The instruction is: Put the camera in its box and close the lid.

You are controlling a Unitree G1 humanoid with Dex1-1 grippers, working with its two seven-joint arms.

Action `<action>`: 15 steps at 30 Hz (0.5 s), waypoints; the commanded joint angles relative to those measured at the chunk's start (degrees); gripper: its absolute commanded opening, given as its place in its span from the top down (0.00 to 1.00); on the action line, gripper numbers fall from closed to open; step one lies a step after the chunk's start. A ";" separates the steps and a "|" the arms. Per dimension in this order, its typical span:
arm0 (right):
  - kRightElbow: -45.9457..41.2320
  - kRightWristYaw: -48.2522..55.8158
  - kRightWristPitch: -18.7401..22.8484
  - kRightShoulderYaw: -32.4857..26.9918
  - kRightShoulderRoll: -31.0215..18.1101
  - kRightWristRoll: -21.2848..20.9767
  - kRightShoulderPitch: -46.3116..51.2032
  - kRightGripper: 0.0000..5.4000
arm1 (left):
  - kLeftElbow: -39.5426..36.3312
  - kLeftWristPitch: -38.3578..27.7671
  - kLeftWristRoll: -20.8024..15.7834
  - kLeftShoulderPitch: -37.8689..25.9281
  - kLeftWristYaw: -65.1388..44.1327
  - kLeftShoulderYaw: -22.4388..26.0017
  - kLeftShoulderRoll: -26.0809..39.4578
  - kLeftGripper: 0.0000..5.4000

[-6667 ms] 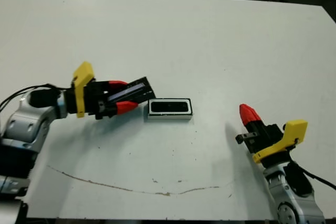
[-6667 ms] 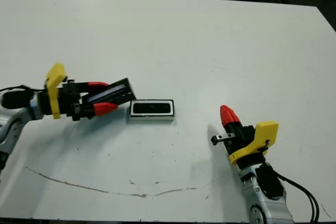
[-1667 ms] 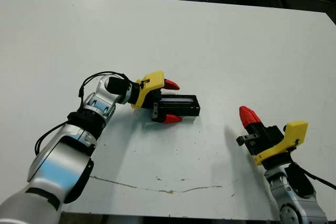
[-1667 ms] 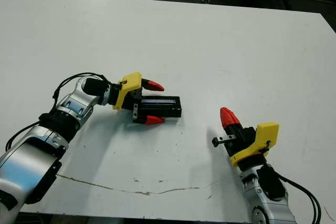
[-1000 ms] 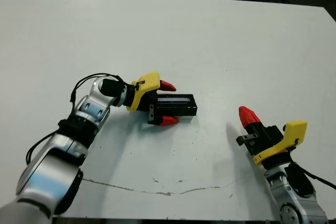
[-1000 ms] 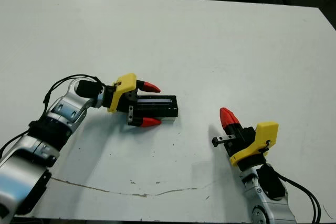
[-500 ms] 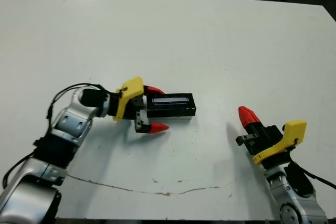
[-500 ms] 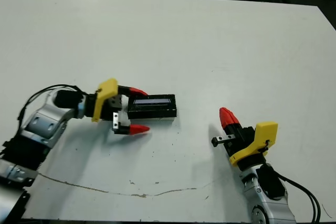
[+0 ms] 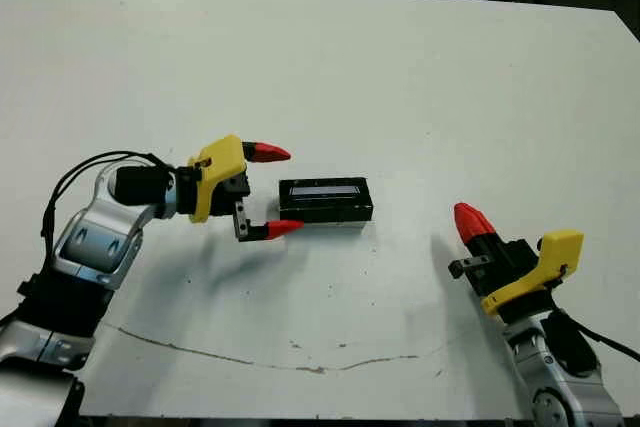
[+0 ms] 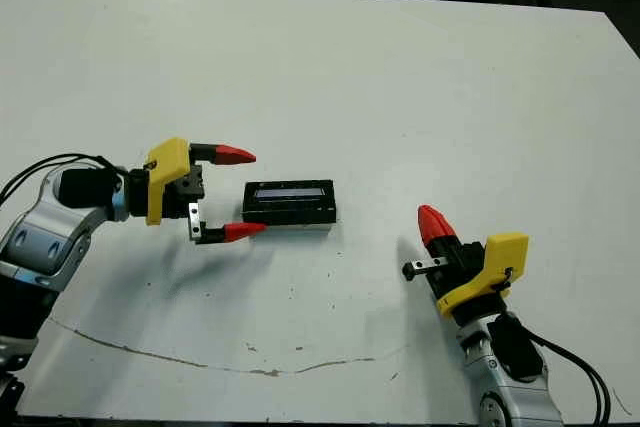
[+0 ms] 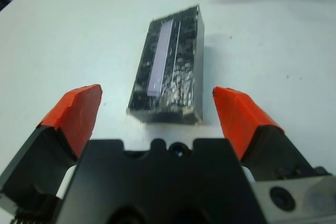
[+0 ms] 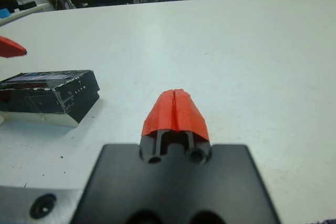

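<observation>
My left gripper [image 9: 263,191] is wide open, empty, just left of the box [image 9: 324,203] mid-bench [image 9: 420,77], lid [image 11: 169,72] on top. Imo back straight off, no nudging it. Right gripper [image 9: 470,219] closed, idle, well apart.

Lighting bright, even, from overhead. Matte white table [image 9: 420,77] slightly washed out. Soft shadows fall toward the robot. Pale inset strip on the glossy, crinkly black rectangular lid [image 11: 167,72]. Left wrist view soft at the near edge; background beyond the table dark.
</observation>
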 commanded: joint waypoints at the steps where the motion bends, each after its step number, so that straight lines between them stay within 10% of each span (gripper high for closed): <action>1: 0.40 0.20 -0.07 -0.25 -0.64 -0.01 0.57 1.00 | -0.96 -0.60 0.60 1.61 -0.11 0.85 3.03 0.00; 9: 0.77 0.40 -0.61 -0.06 -0.48 -0.22 0.64 1.00 | -2.68 1.01 -11.05 2.69 -5.16 8.14 5.13 0.00; 15: 0.45 0.27 -0.14 0.03 -0.49 -0.11 0.63 1.00 | -14.54 14.02 -24.42 7.76 13.52 14.50 -6.83 0.05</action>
